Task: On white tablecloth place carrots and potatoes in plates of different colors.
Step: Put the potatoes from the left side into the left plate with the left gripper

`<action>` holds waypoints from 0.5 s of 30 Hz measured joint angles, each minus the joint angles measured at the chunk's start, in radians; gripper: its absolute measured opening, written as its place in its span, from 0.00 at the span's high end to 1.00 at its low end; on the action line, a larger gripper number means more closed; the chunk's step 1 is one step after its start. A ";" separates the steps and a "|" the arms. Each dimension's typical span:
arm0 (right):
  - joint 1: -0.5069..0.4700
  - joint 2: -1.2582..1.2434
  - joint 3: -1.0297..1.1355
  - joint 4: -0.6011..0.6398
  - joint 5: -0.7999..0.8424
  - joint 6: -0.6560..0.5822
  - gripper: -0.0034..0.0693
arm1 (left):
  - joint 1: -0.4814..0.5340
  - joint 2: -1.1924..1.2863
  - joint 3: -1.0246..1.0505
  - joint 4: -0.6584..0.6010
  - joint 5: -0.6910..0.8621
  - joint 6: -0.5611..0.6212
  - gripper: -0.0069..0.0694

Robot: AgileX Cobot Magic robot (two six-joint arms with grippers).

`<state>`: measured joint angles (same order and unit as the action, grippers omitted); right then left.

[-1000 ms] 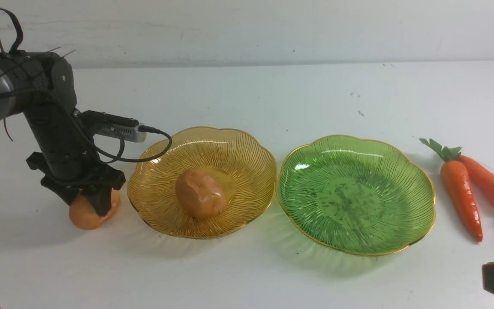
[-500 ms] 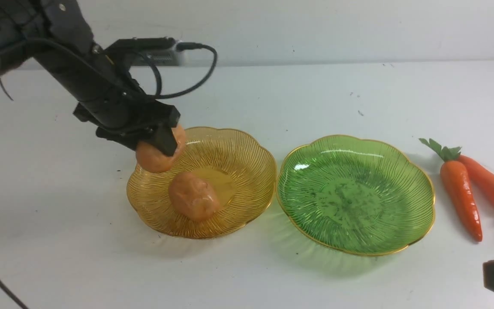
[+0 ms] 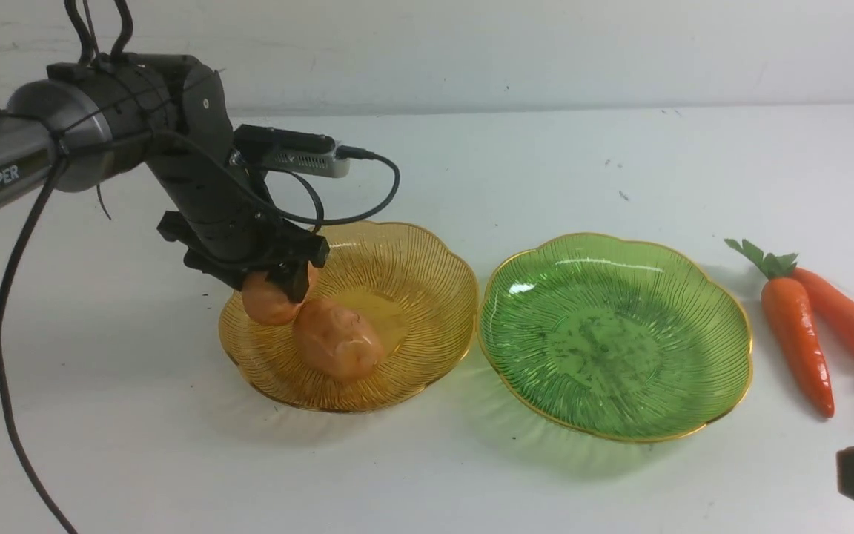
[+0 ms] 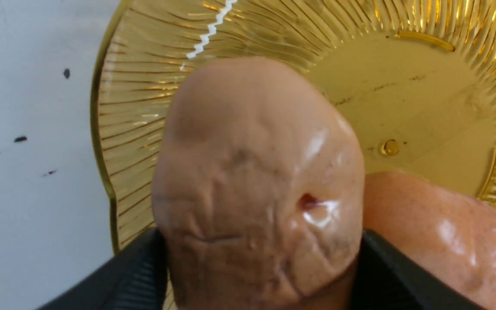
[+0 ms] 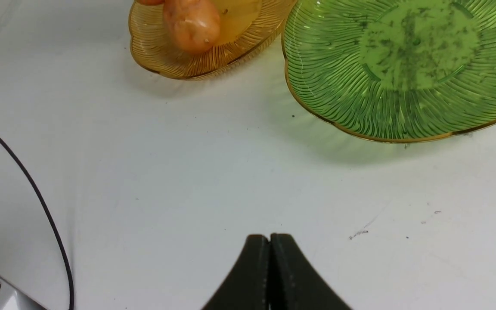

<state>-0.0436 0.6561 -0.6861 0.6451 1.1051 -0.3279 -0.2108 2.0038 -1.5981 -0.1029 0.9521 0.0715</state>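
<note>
My left gripper (image 3: pixel 273 285) is opening to release a tan potato (image 3: pixel 265 302) low over the left side of the amber plate (image 3: pixel 412 274), beside the second potato (image 3: pixel 336 345) that lies in that plate. In the left wrist view the first potato (image 4: pixel 252 181) fills the frame between the black fingers (image 4: pixel 385 280), with the other potato (image 4: pixel 437 232) against it. The green plate (image 3: pixel 616 334) is empty. Two carrots (image 3: pixel 798 334) (image 3: pixel 849 319) lie on the white tablecloth (image 3: pixel 427 475) at the right. My right gripper (image 5: pixel 269 245) is shut and empty near the front right.
A black cable (image 3: pixel 4 356) from the left arm hangs down to the tablecloth at the front left; it also shows in the right wrist view (image 5: pixel 37 193). The wall runs along the back edge.
The left gripper lifted the potato off the cloth left of the amber plate, carried it right over the rim, and has now lowered it beside the other potato. The right gripper has not moved.
</note>
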 joint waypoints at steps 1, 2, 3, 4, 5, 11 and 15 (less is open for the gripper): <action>0.000 0.015 -0.035 -0.075 -0.011 0.056 0.97 | 0.000 0.000 0.000 0.000 0.000 0.000 0.24; 0.000 0.037 -0.063 -0.150 -0.010 0.110 0.97 | 0.000 0.000 0.000 0.000 0.000 0.001 0.23; 0.000 0.061 -0.094 -0.213 -0.001 0.155 0.97 | 0.000 0.000 0.000 0.000 0.000 0.001 0.21; 0.000 0.088 -0.127 -0.274 0.015 0.196 0.97 | 0.000 0.000 0.000 0.000 0.000 0.002 0.19; 0.000 0.117 -0.161 -0.329 0.035 0.230 0.97 | 0.000 0.000 0.000 -0.002 0.001 0.002 0.16; 0.000 0.272 -0.308 -0.504 0.079 0.312 0.97 | 0.000 0.000 -0.010 -0.018 0.043 -0.005 0.08; -0.005 0.359 -0.324 -0.538 0.056 0.318 0.97 | 0.000 0.000 -0.079 -0.037 0.141 -0.009 0.16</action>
<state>-0.0488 1.0155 -1.0102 0.1073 1.1613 -0.0104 -0.2108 2.0038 -1.6766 -0.1402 1.0929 0.0625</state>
